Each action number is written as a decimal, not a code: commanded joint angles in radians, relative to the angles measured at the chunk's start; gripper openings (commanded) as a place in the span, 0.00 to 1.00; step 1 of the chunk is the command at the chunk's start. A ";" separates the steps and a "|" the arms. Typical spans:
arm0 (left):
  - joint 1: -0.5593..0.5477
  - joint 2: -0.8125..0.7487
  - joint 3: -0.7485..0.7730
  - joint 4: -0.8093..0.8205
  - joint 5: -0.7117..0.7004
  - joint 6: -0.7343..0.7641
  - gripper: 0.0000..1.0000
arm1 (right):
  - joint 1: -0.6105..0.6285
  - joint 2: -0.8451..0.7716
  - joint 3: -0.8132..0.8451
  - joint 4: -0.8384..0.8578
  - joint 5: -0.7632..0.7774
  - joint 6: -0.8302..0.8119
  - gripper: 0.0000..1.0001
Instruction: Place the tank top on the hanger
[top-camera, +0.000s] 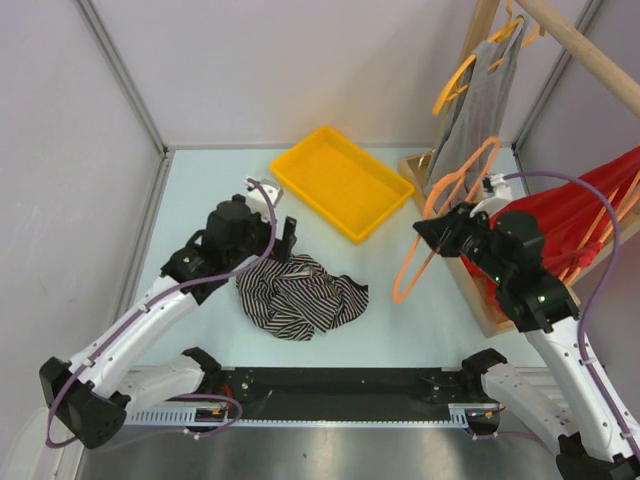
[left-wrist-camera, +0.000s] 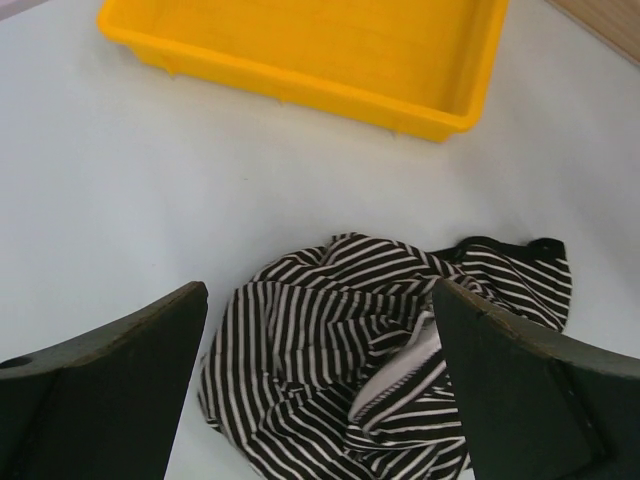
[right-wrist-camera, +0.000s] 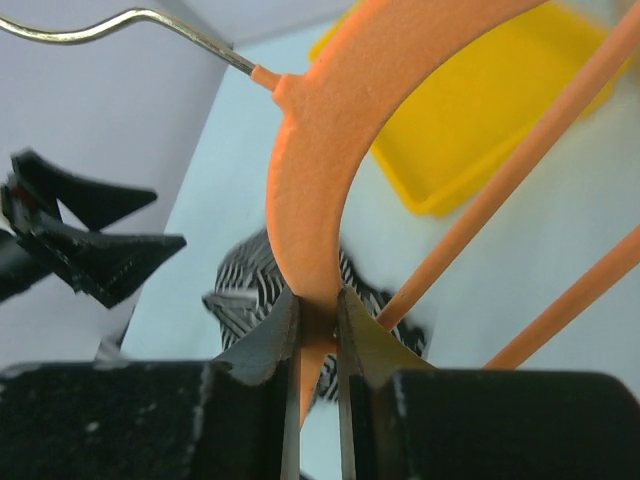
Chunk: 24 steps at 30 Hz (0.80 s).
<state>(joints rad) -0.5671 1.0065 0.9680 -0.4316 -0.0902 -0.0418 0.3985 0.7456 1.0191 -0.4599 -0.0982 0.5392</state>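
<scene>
The striped tank top (top-camera: 300, 295) lies crumpled on the table's near middle. It also shows in the left wrist view (left-wrist-camera: 350, 340) and, partly, behind the fingers in the right wrist view (right-wrist-camera: 240, 290). My left gripper (top-camera: 287, 238) is open and empty, hovering well above the tank top's far-left edge, with the cloth showing between its spread jaws (left-wrist-camera: 320, 295). My right gripper (top-camera: 428, 232) is shut on the orange hanger (top-camera: 430, 200) and holds it tilted above the table, right of the tank top. In the right wrist view the gripper (right-wrist-camera: 318, 305) pinches the hanger's thick curved shoulder (right-wrist-camera: 310, 180); the silver hook (right-wrist-camera: 120, 22) points up left.
A yellow tray (top-camera: 340, 180) sits behind the tank top. At the right stands a wooden rack with a rail (top-camera: 590, 50), and orange hangers bearing a grey garment (top-camera: 480, 100) and a red cloth (top-camera: 590, 210). Its wooden base (top-camera: 470, 295) lies close to the right arm.
</scene>
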 joint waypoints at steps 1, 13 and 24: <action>-0.125 -0.019 -0.028 -0.012 -0.128 -0.081 0.99 | 0.010 -0.020 -0.059 -0.075 -0.236 -0.016 0.08; -0.237 -0.118 -0.279 0.031 -0.180 -0.431 0.99 | 0.010 -0.072 -0.172 -0.108 -0.532 -0.071 0.08; -0.237 -0.002 -0.348 0.154 -0.181 -0.425 0.37 | 0.011 -0.025 -0.212 -0.023 -0.721 -0.067 0.10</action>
<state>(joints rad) -0.7967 0.9886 0.6388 -0.3630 -0.2531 -0.4587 0.4046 0.7284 0.7979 -0.5621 -0.7238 0.4774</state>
